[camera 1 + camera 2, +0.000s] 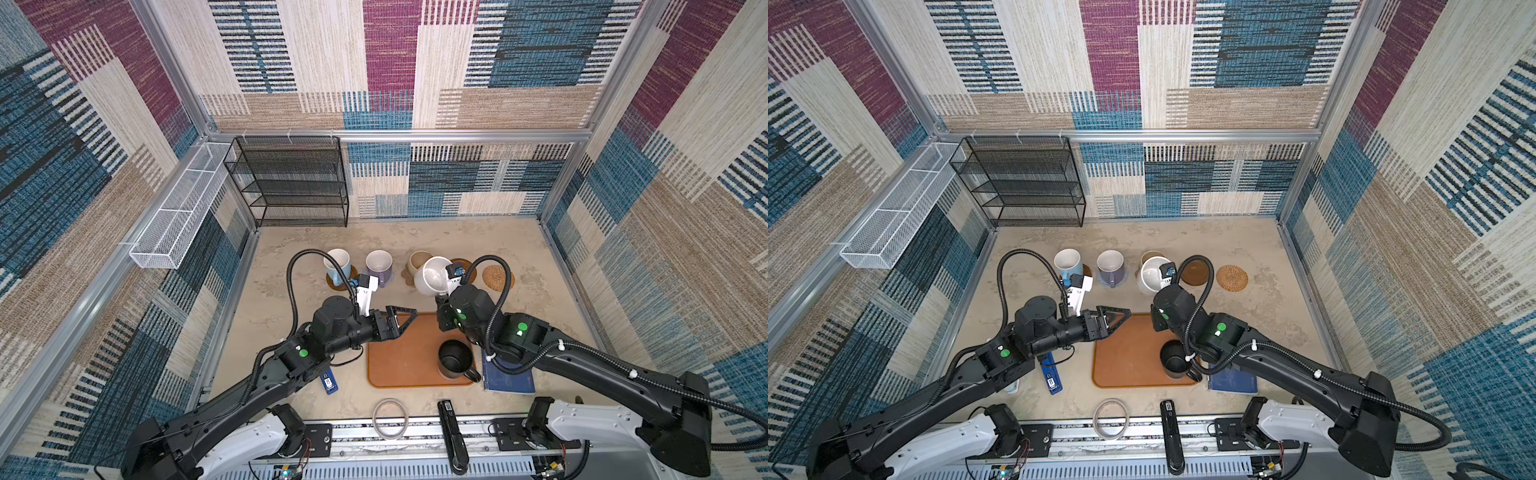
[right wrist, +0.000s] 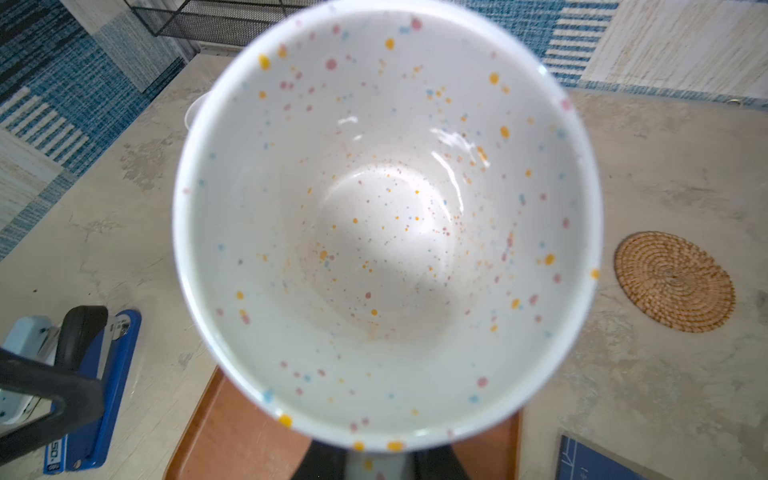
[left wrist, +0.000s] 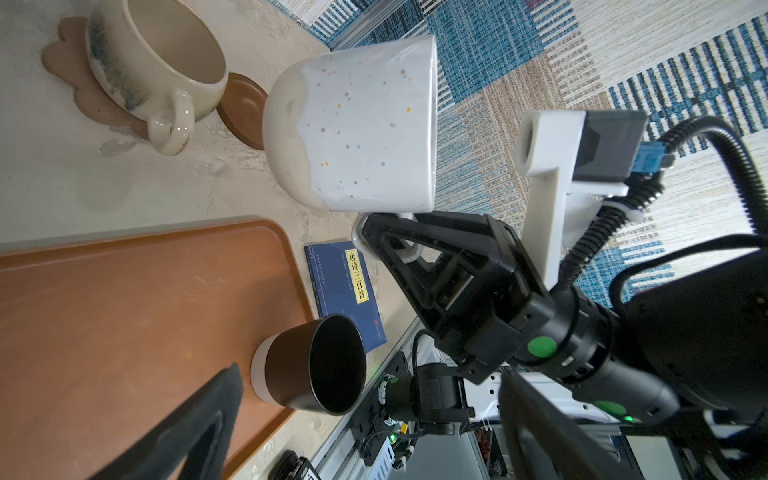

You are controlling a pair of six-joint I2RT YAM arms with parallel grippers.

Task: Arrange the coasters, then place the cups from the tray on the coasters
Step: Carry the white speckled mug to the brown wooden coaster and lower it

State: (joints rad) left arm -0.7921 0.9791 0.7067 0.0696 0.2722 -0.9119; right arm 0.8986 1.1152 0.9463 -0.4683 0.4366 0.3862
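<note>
One cup, the speckled white cup (image 1: 434, 276), hangs above the table (image 1: 540, 316) beyond the tray (image 1: 399, 374), the right gripper (image 3: 388, 245) clamped on its handle, likely bound for the dark brown coaster (image 3: 243, 112) it half hides; the left gripper (image 1: 405, 322) hovers wide open over the tray's corner, clear of the black cup (image 1: 455, 359); the pinched handle barely shows
</note>
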